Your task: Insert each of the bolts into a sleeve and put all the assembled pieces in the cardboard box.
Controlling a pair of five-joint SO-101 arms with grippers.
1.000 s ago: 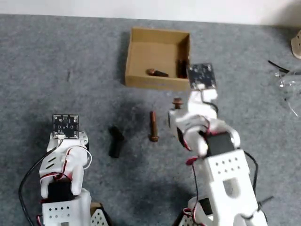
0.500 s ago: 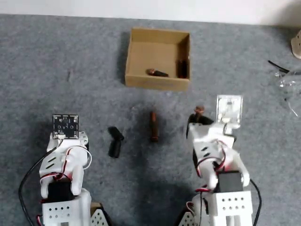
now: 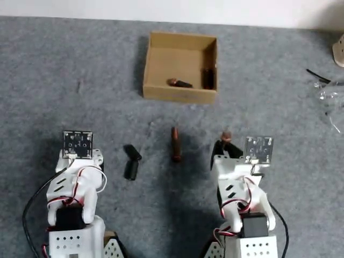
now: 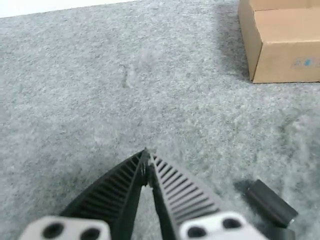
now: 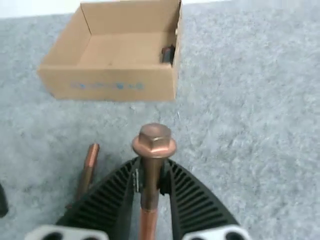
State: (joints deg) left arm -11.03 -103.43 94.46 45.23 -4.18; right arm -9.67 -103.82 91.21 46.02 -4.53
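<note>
The right hand (image 5: 151,167) sits low, squeezing a bolt (image 5: 153,141) whose head pokes out in front. The left hand (image 4: 148,159) is pinched together on nothing, near a black sleeve (image 4: 270,204) that is partly cut off. A second bolt (image 3: 175,143) lies before the cardboard box (image 3: 180,94).

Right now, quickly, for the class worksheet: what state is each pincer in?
Left pincer: closed, holding nothing.
Right pincer: closed on a bolt.
</note>
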